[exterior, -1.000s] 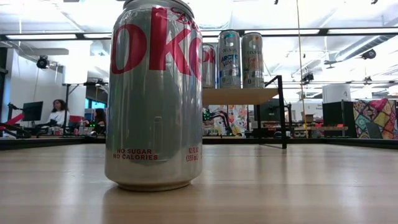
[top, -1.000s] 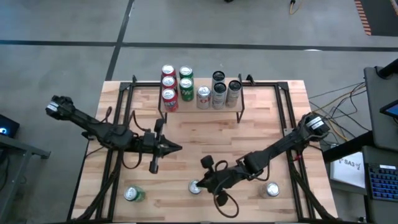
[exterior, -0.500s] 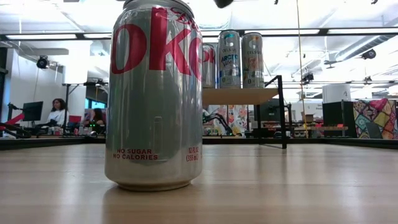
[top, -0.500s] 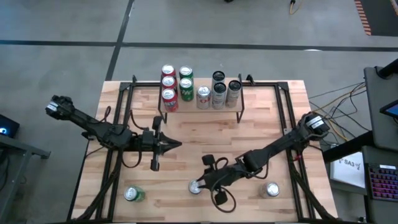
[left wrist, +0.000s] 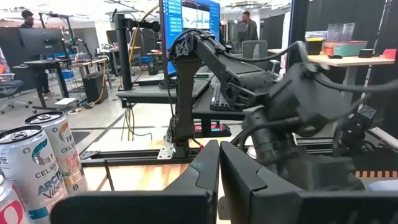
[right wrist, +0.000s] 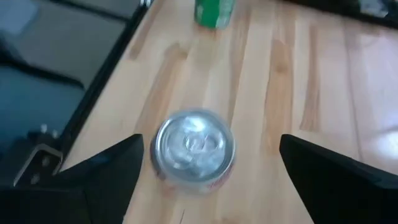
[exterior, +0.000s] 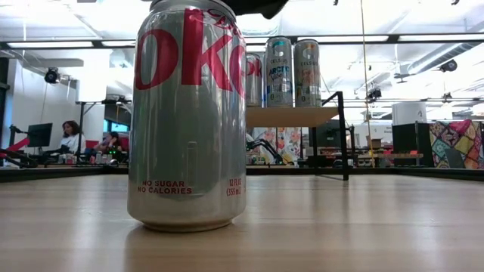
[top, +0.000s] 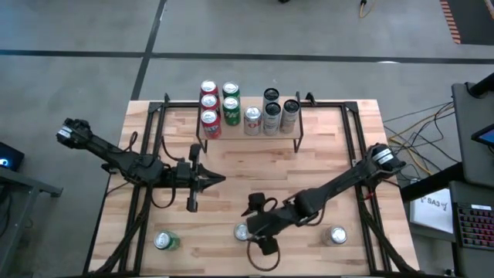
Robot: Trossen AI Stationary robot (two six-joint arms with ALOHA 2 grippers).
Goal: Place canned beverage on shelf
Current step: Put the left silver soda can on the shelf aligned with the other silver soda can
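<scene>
Since a second ago the right pincer (top: pixel 248 232) is spreading wide | hovering directly above the upright silver can (right wrist: pixel 194 149) at the worktop's (top: pixel 324 158) near edge | left pincer (top: pixel 218 182) pressed together, farther off | shelf (top: pixel 248 130) well beyond

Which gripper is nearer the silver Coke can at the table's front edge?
Right. The right gripper hangs open directly over the silver can; the left gripper waits, shut, at mid-table.

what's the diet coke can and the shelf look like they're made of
Diet Coke can: likely aluminium, glossy silver with red print; it shows soft reflections. Shelf: light wood board on thin black legs, probably painted metal; grain hard to see.
</scene>
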